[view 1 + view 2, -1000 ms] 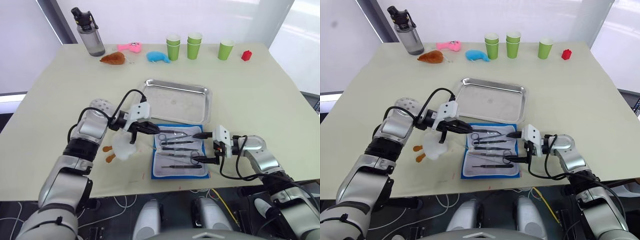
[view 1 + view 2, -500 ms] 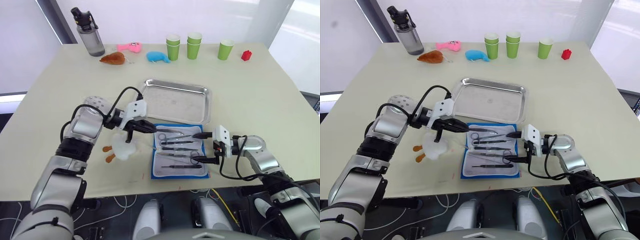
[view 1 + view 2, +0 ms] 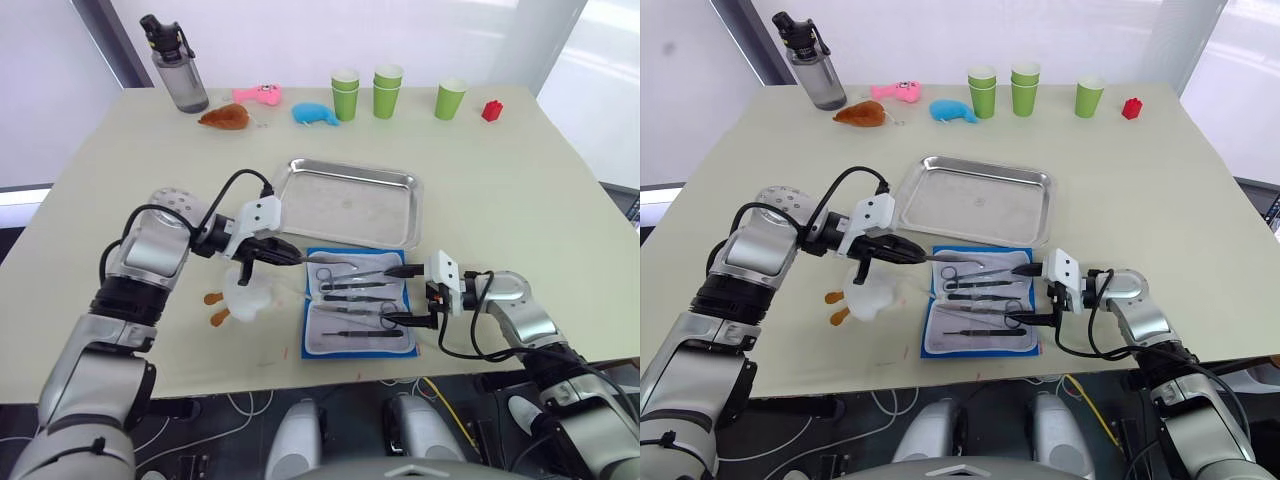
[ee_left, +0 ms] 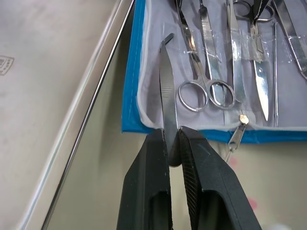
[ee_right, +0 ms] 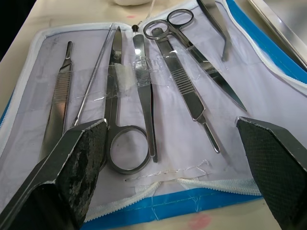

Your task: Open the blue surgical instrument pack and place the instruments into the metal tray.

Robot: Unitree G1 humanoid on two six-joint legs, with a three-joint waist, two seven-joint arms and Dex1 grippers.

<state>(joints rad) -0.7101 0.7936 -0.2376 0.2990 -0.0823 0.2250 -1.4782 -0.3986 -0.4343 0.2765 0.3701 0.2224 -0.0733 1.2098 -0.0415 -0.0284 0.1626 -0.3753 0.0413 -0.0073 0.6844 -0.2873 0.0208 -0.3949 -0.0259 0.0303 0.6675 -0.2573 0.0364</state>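
Drawing back toward 9 o'clock since a second ago, the left hand [image 4: 173,143] carried curved tweezers [image 4: 167,96] clamped between its fingers, tip over the pack's left edge. On the counter [image 3: 520,190], the metal tray [image 3: 350,201] sat at 12 o'clock of the blue surgical instrument pack [image 3: 358,304], which lay open, scissors and forceps [image 5: 144,91] in its clear pockets. At the pack's 3 o'clock edge hovered the right hand [image 3: 400,296], fingers spread wide
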